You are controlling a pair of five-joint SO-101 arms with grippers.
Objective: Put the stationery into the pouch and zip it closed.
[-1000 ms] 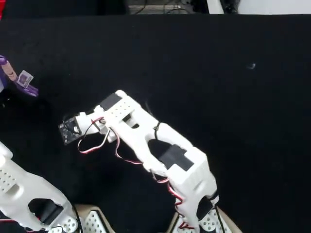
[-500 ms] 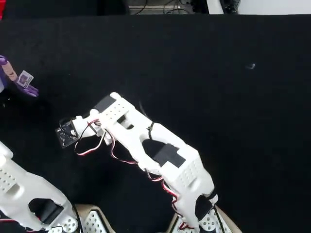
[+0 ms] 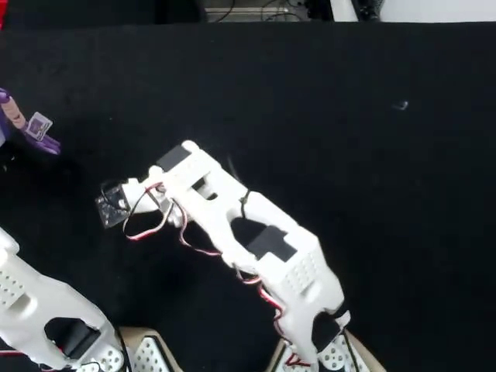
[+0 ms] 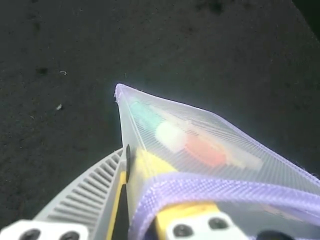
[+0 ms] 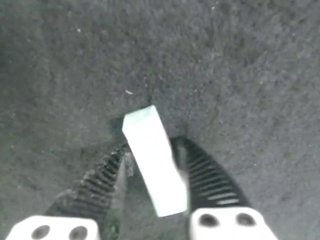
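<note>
A translucent pouch (image 4: pixel 210 150) with a purple zip edge holds several coloured pieces of stationery. My left gripper (image 4: pixel 125 155) is shut on its side, above the black table. In the high view the pouch (image 3: pixel 31 128) shows at the far left edge, and the left arm (image 3: pixel 39 310) rises from the near left corner. My right gripper (image 5: pixel 150 147) is closing on a pale rectangular block (image 5: pixel 152 160) like an eraser, close over the table. The right arm (image 3: pixel 248 232) stretches from the near edge toward the table's left middle.
The black cloth table (image 3: pixel 372 155) spreads wide to the right and far side of the right arm. A small speck (image 3: pixel 400 105) lies at the far right. Cables and a white object (image 3: pixel 341 9) sit beyond the back edge.
The right arm dipped slightly toward the left and near side, then came back close to where it was, and its gripper is closing on the pale block. The pouch at the left edge has not visibly moved.
</note>
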